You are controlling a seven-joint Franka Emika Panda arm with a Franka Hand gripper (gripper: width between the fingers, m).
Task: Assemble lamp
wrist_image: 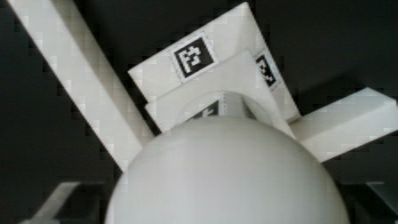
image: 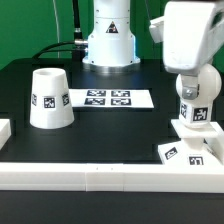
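The white bulb stands upright on the flat square base at the exterior view's right. My gripper comes down from above and is shut on the bulb's round head. In the wrist view the bulb's head fills the middle between the dark fingers. The base with its tags shows beyond it. The tapered shade stands apart at the exterior view's left, mouth down, with a tag on its side.
The marker board lies between the shade and the arm's pedestal. A long white rail runs along the front edge and also shows in the wrist view. Another white rail piece sits at the left edge.
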